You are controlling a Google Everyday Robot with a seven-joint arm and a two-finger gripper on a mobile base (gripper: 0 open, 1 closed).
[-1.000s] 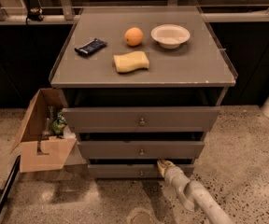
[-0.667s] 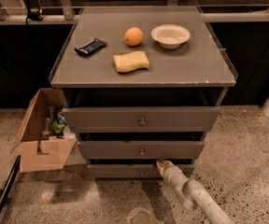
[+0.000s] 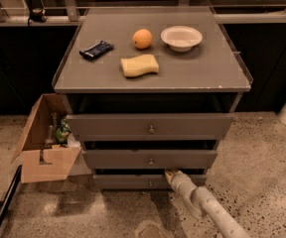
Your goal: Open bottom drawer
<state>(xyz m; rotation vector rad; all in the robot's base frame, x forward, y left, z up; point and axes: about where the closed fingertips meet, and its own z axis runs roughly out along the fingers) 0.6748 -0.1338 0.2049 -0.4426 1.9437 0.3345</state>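
The bottom drawer (image 3: 128, 181) is the lowest, slimmest grey front of three in the cabinet, with a small brass knob (image 3: 150, 184). It sits almost flush, with a dark gap above it. My gripper (image 3: 170, 173) reaches in from the lower right on a pale arm (image 3: 207, 207). Its tip rests at the drawer's top edge, just right of and above the knob.
The middle drawer (image 3: 150, 158) and top drawer (image 3: 150, 127) stand slightly out. On the cabinet top lie an orange (image 3: 142, 38), a white bowl (image 3: 181, 36), a yellow sponge (image 3: 139, 65) and a dark snack bar (image 3: 96, 49). An open cardboard box (image 3: 46, 148) stands at the left.
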